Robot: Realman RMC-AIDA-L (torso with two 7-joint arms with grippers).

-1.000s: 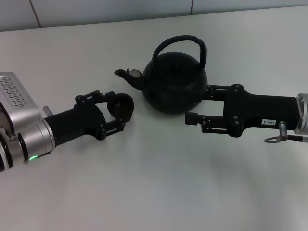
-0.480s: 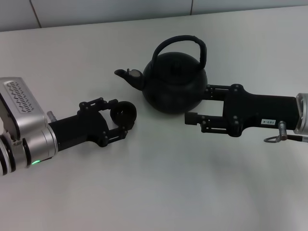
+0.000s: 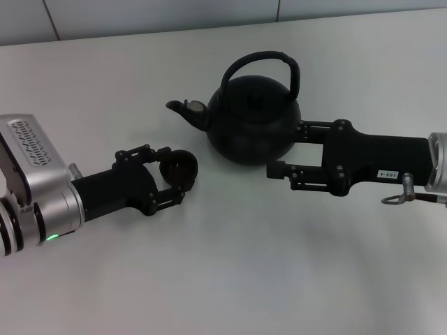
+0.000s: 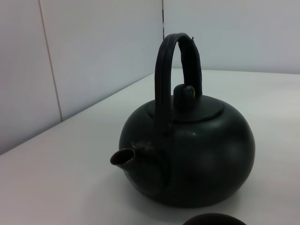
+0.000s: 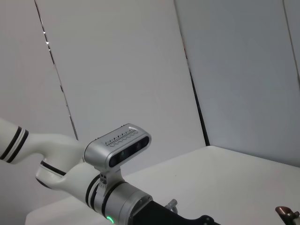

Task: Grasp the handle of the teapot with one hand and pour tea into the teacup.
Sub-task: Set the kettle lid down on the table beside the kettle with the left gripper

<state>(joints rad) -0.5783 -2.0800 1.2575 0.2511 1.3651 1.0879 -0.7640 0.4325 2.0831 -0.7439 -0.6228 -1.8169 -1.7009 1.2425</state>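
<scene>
**Two grippers, one pot, one cup**

The right gripper (image 3: 288, 150), the hand with the small white label on its side, reaches in from 3 o'clock of the head view and is held well above the table (image 3: 230, 265). Its two fingers are spread apart and hold nothing: in the head view the far finger overlaps the teapot's flank, and the near finger (image 3: 279, 169) juts out just below the pot's lower right side. Neither finger is at the handle.

The left gripper (image 3: 171, 178) comes in from 8 o'clock, and its two fingers are closed around the one teacup (image 3: 179, 167), which sits between them just above or on the table; which of the two cannot be told. The cup is at about 8 o'clock of the pot, near it but apart, and just below the spout (image 3: 183, 108).

The one teapot (image 3: 253, 124) stands upright near the centre of the table, spout pointing toward 9 o'clock. Its single arched handle (image 3: 269, 60) rises over the lid, free of both grippers. In the left wrist view the pot (image 4: 197, 154) fills the frame, with the handle (image 4: 180, 61) arching over the one knobbed lid (image 4: 186, 101), and the rim of the cup (image 4: 213, 219) shows at the edge.

The right wrist view shows the left arm (image 5: 101, 183) with its wrist camera (image 5: 119, 143) against a panelled wall (image 5: 122, 70).
</scene>
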